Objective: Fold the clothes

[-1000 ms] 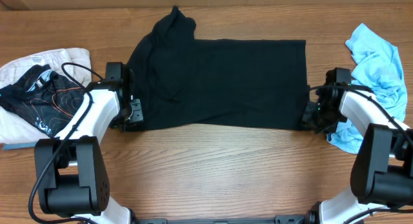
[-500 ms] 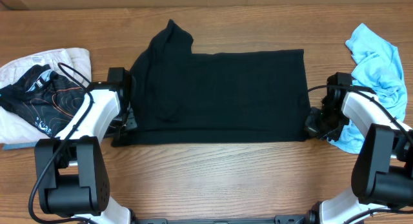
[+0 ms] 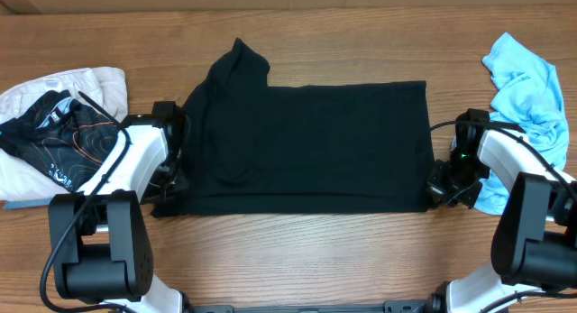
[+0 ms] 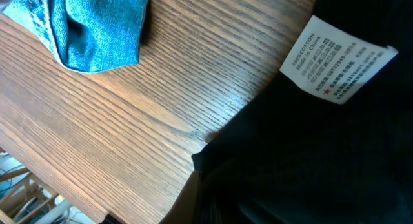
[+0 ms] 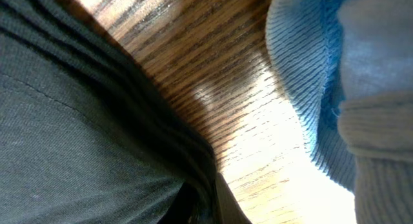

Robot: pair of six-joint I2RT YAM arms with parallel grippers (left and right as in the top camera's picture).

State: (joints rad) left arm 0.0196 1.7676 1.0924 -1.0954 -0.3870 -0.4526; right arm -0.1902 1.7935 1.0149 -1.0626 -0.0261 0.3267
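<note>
The left gripper [image 3: 169, 183] is closed at the near left corner of the clothes [image 3: 306, 137], and the right gripper [image 3: 439, 190] is closed at the near right corner. In both wrist views the fingertips show at the bottom edge. In the right wrist view the black fabric runs in folds down to the place where the jaws meet. In the left wrist view the black edge, with a white label [image 4: 337, 61] on it, also comes to that place. So I judge that each gripper pinches a thin bit of the clothes, with no gap between the jaws. From the fingers the clothes lie toward the far side of the table [image 3: 297, 259], spread flat, with the long axis going left to right between the two arms. The near edge is stretched quite straight from one gripper to the other. A narrow part sticks out at the far left. Each arm is close to its own corner, and neither is nearer to the middle. The coming move probably needs both grippers to open and let go of the near edge. The blue shirt [image 3: 527, 96] lies just right of the right gripper and could be caught. The printed fabric [image 3: 63, 137] lies left of the left arm, apart from the clothes.
</note>
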